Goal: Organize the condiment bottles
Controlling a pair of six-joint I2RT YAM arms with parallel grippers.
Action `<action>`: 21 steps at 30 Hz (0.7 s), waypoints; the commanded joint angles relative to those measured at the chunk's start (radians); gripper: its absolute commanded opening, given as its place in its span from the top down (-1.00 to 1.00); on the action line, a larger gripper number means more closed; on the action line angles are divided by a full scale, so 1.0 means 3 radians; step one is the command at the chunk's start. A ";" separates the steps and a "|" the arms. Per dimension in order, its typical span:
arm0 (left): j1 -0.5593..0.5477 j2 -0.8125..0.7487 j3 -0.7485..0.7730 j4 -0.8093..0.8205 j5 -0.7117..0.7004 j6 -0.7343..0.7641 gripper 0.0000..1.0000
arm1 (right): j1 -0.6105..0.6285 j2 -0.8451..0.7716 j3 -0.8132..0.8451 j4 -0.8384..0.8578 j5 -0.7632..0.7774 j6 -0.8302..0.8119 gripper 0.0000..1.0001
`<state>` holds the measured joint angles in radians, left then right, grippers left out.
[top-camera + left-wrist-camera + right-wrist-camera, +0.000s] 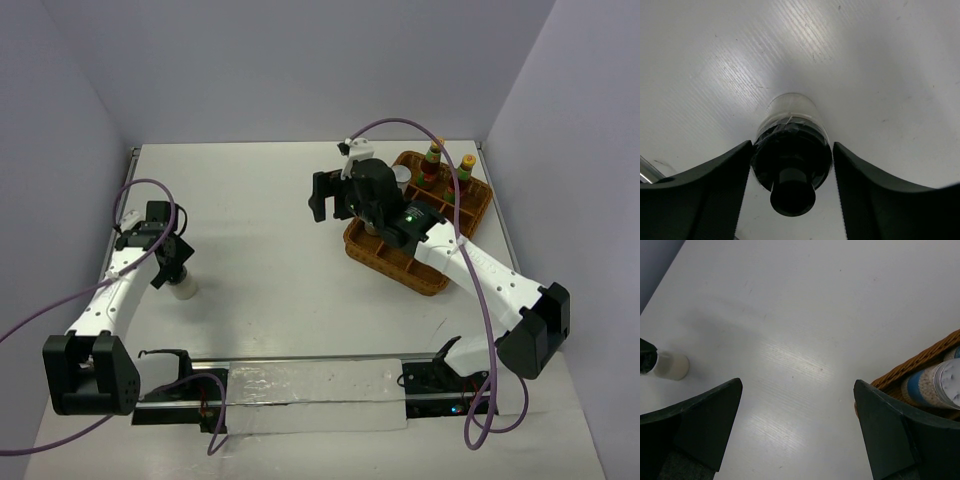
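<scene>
Your left gripper [791, 145] hugs the black-capped bottle [790, 112] on the desk [880, 60], clamping unclear; lifted loose, it could tip; right gripper [797, 385] gapes empty.

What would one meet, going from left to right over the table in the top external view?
First the pale bottle → right pincer → basket. The left pincer overlaps the bottle and the yellow-capped bottles stand inside the basket, so I leave them out.
</scene>
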<state>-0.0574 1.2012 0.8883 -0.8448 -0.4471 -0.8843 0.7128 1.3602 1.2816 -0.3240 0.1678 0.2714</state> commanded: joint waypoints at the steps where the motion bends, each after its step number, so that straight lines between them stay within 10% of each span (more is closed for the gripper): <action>1: -0.0018 0.0025 -0.0008 0.0057 -0.0028 -0.0021 -0.33 | 0.0007 -0.0072 -0.0036 0.0104 0.0005 -0.0005 -1.00; 10: -0.0120 -0.0007 0.0278 -0.0065 0.0071 0.0222 0.38 | 0.0007 -0.0121 0.0013 0.0044 0.0095 -0.0005 -1.00; 21: -0.1768 0.0741 0.1737 -0.0615 -0.0281 0.0066 0.55 | -0.0129 -0.0479 -0.0071 -0.0207 0.0550 -0.0005 -1.00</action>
<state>-0.4482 1.3132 1.2862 -0.9990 -0.4817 -0.8142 0.7064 1.3186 1.2732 -0.3646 0.2672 0.2714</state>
